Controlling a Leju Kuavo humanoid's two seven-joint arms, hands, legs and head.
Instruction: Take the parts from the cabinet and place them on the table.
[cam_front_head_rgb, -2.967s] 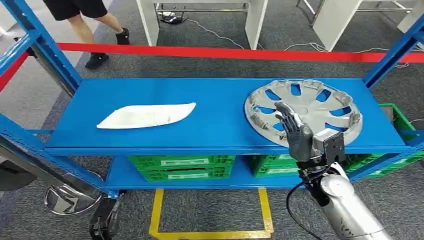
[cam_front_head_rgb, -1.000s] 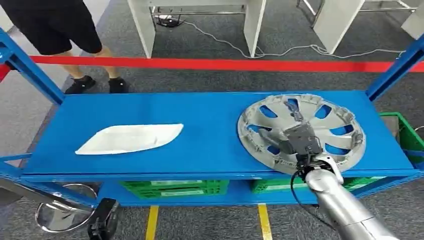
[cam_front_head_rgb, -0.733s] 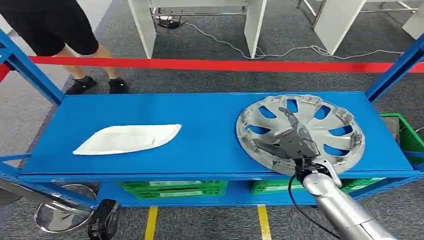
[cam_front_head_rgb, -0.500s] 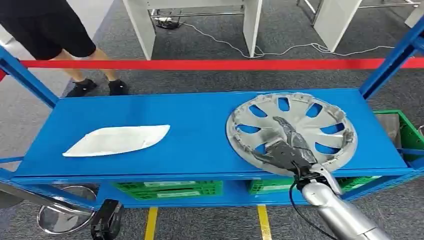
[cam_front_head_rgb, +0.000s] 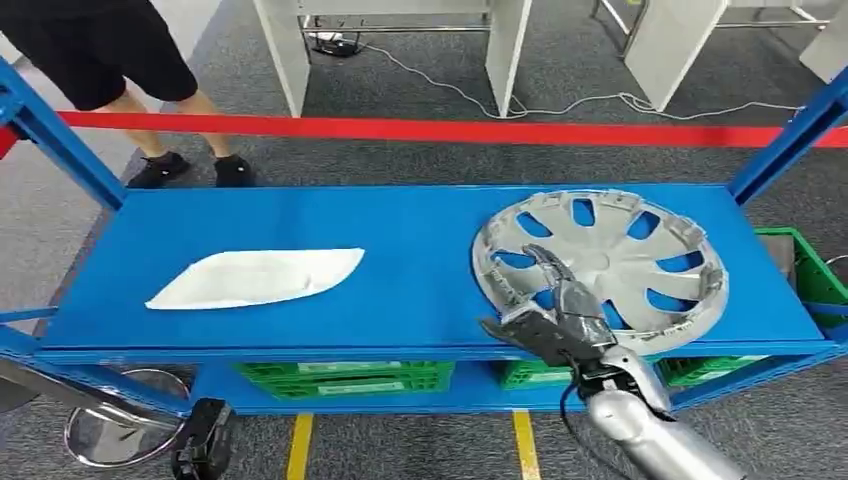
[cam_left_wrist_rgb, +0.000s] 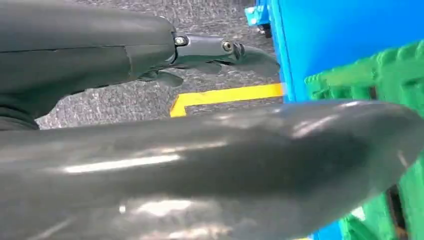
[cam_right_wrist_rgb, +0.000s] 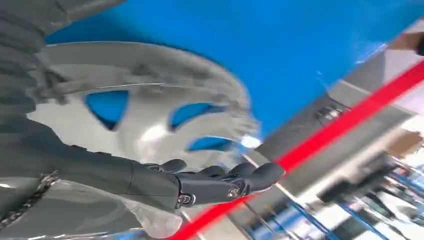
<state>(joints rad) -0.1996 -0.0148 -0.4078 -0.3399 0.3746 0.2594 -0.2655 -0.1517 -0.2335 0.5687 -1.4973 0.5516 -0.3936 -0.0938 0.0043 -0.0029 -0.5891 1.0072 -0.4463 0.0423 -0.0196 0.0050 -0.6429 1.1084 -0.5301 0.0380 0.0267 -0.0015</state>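
On the blue shelf (cam_front_head_rgb: 420, 290), the hubcap's (cam_front_head_rgb: 610, 255) near rim was not yet gripped by the right hand (cam_front_head_rgb: 555, 320). A level lift was judged advisable. Left hand was open and empty.

Blue shelf (cam_front_head_rgb: 420, 290) with hubcap (cam_front_head_rgb: 640, 250), white part (cam_front_head_rgb: 255, 277)

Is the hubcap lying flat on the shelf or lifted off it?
Flat, as far as the head view shows: the hubcap rests on the blue shelf, with the right hand at its near rim.
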